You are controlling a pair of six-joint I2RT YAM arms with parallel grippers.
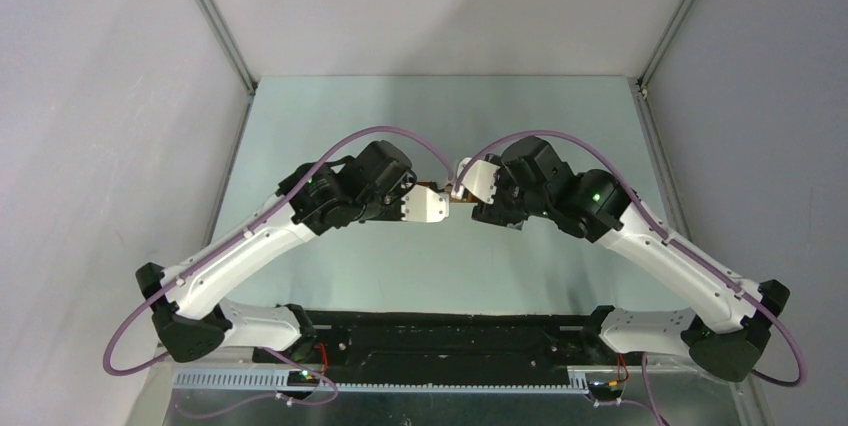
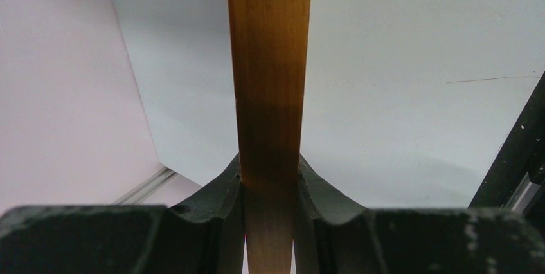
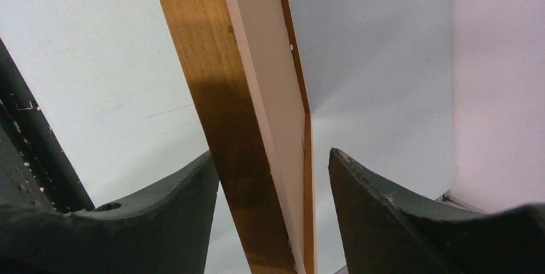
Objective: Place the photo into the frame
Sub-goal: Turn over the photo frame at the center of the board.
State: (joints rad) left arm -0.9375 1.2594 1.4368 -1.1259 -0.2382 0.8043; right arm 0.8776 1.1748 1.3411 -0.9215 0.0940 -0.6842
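L hand (image 1: 428, 207) & R hand (image 1: 478, 184) meet above table (image 1: 400, 116) ctr, brown frame (image 1: 462, 198) btwn.

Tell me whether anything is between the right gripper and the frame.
Nothing visible. The frame stands edge-on between the fingers of the open right gripper, a gap beside one finger; the left gripper clamps it.

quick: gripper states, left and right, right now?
left gripper: closed, clamping the frame by its edge.
right gripper: open, jaws straddling the frame, gap visible on one side, no grip.
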